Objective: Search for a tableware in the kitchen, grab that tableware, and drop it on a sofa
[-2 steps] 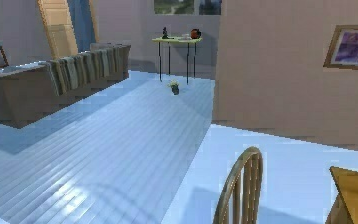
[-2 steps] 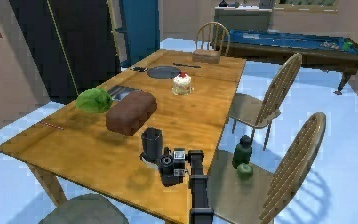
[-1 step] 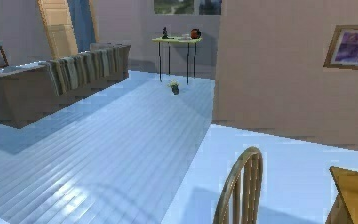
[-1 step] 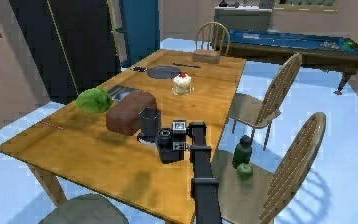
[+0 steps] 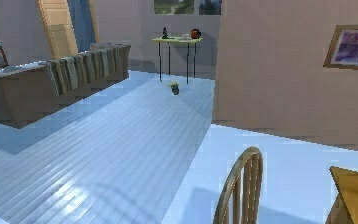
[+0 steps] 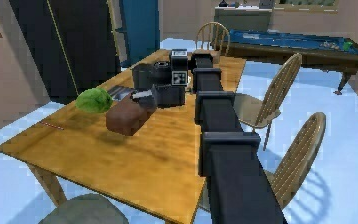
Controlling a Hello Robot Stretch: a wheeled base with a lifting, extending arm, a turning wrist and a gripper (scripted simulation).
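Observation:
In the arm side view my arm (image 6: 219, 120) reaches out over a wooden dining table (image 6: 137, 160). The gripper (image 6: 140, 90) is at its far end, left of the white marker squares (image 6: 179, 74). A brown loaf-like block (image 6: 126, 114) and a green leafy lump (image 6: 92, 99) lie on the tabletop right by the gripper. I cannot tell whether the gripper holds anything. In the forward view a sofa (image 5: 57, 80) with a striped blanket over its back stands at the left, across open floor.
Wooden chairs (image 6: 277, 88) (image 6: 305, 155) (image 6: 213, 35) ring the dining table, and a blue-topped table (image 6: 287, 42) stands behind it. Ahead, a small side table (image 5: 177, 42) carries ornaments, a small object (image 5: 174, 88) sits on the floor, and a chair back (image 5: 242, 185) is close.

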